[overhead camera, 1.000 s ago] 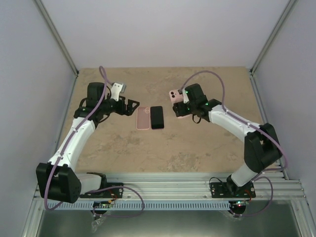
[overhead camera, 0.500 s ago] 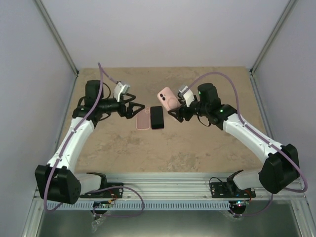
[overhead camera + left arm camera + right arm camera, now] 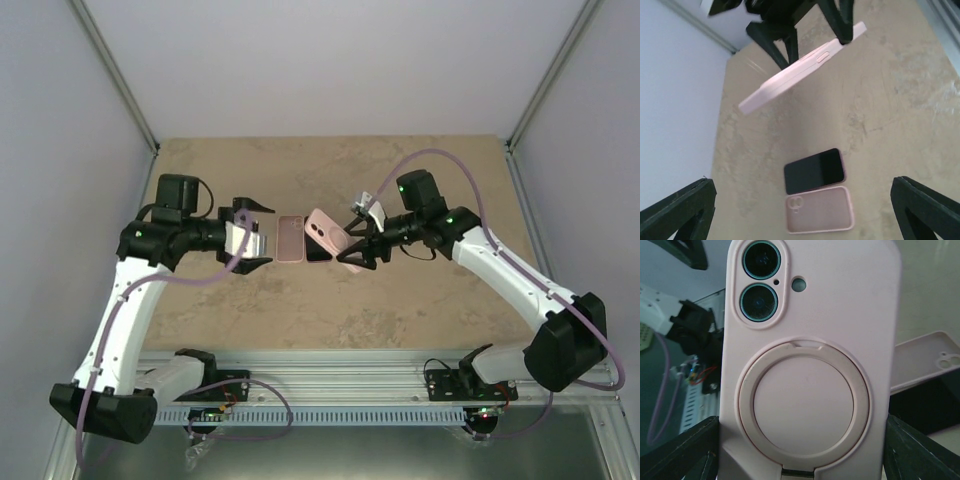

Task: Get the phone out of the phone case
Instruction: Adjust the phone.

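Observation:
My right gripper (image 3: 352,249) is shut on the lower end of a phone in a pink case (image 3: 327,235) and holds it in the air over the table's middle. In the right wrist view the case's back (image 3: 810,360) faces the camera, with two lenses and a round ring. The left wrist view shows it edge-on (image 3: 800,70), tilted. My left gripper (image 3: 254,234) is open and empty, a short way left of the held phone and pointing at it; its fingers (image 3: 677,210) frame the view.
On the table below lie an empty pink case (image 3: 290,238), seen also by the left wrist (image 3: 820,216), and a second phone, screen up (image 3: 815,171), side by side. The held phone partly covers that phone from above. Grey walls enclose the table.
My right gripper has carried the cased phone left and higher, over the items on the table. My left arm has swung round, its open gripper now facing the held phone.

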Action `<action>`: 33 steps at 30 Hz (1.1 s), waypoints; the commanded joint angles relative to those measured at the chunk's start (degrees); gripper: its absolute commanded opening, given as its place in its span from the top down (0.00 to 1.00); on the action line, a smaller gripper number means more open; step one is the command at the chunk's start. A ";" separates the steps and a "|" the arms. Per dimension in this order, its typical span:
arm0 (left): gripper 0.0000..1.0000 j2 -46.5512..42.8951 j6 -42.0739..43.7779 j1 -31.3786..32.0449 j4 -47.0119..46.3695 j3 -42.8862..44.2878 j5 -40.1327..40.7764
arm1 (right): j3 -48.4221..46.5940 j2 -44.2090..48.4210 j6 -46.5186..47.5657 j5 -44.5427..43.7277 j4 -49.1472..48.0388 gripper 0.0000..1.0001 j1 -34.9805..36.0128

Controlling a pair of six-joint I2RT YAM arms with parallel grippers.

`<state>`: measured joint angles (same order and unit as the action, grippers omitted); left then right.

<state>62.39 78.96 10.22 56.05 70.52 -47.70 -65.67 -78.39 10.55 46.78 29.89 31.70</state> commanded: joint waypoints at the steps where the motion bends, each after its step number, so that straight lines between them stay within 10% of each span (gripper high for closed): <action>1: 0.03 -1.64 22.37 2.98 3.16 1.18 1.84 | -1.52 0.10 2.96 8.53 2.39 0.48 1.64; 21: 0.35 0.15 27.20 18.91 5.95 3.72 8.45 | -6.88 -4.70 7.95 17.01 10.69 0.50 8.19; 33: 0.87 0.42 21.40 23.46 5.26 3.51 9.73 | -6.59 -4.41 9.49 22.05 13.34 0.51 8.42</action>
<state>63.22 100.86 33.39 61.28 74.61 -37.26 -70.70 -83.53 18.74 63.83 43.05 39.86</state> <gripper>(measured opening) 0.186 0.815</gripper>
